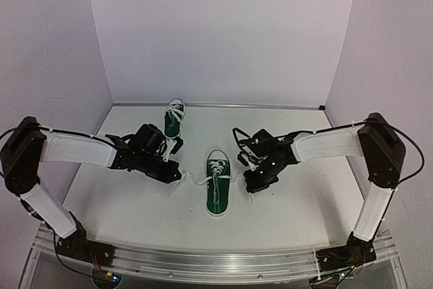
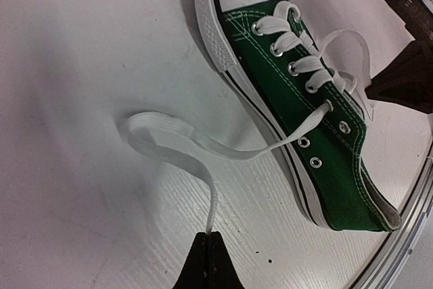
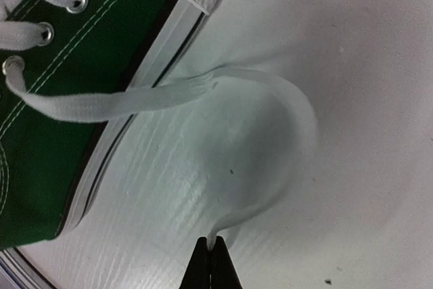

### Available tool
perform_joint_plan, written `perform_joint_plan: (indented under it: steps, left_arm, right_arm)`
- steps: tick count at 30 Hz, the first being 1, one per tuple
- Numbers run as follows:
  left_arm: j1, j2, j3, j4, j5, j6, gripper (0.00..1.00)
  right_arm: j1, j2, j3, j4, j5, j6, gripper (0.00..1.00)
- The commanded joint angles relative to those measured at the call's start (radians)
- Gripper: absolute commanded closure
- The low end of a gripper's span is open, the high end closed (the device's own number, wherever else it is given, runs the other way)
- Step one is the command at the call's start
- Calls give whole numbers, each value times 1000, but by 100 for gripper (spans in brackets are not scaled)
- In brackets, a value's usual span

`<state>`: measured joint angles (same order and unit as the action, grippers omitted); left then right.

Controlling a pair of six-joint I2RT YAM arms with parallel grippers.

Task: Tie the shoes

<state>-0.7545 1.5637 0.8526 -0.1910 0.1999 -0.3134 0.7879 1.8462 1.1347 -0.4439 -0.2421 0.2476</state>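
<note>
From above, the near shoe (image 1: 218,184) lies in the middle of the white tabletop (image 1: 135,208), toe pointing away from the arm bases and heel toward them. The far shoe (image 1: 174,118) sits well apart, close to the back wall and behind the left arm (image 1: 74,150). The left fingers (image 1: 176,172) are low over the tabletop just left of the near shoe, and the right fingers (image 1: 252,182) are just right of it. A white lace trails out from each side of the shoe toward them. In the left wrist view, the left fingers (image 2: 203,262) are pressed together on the tip of the left lace end (image 2: 169,141). This lace comes out of an upper eyelet, runs across the tabletop in a flat loop and curls back to the pinch. The green shoe (image 2: 318,140) lies diagonally across the top right, with its white toe cap up and its laces crossed through the eyelets. A dark part of the other arm shows at the right edge. In the right wrist view, the right fingers (image 3: 203,269) are closed tight on the tip of the right lace end (image 3: 135,103). It leaves an eyelet at the left, crosses the white sole and sweeps round in a wide arc on the tabletop back to the pinch. The shoe's green side (image 3: 61,99) fills the upper left.
</note>
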Motion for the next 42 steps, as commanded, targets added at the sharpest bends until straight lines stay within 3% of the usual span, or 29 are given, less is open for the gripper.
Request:
perform_joint_plan:
  steps: [1, 7, 18, 30, 42]
  left_arm:
    - [-56, 125, 84, 80, 12, 1, 100]
    - [-152, 276, 124, 123, 22, -10, 100]
    - [-270, 366, 201, 134, 13, 16, 100]
    - [-319, 209, 89, 112, -47, -6, 100]
    - [-344, 226, 103, 84, -49, 13, 100]
  right_arm:
    - [1, 54, 15, 186, -146, 65, 100]
    - [9, 82, 4, 275, -194, 94, 100]
    - [69, 108, -21, 327, -229, 106, 100]
    - [112, 32, -116, 318, -232, 139, 100]
    - [192, 46, -117, 320, -212, 178, 100]
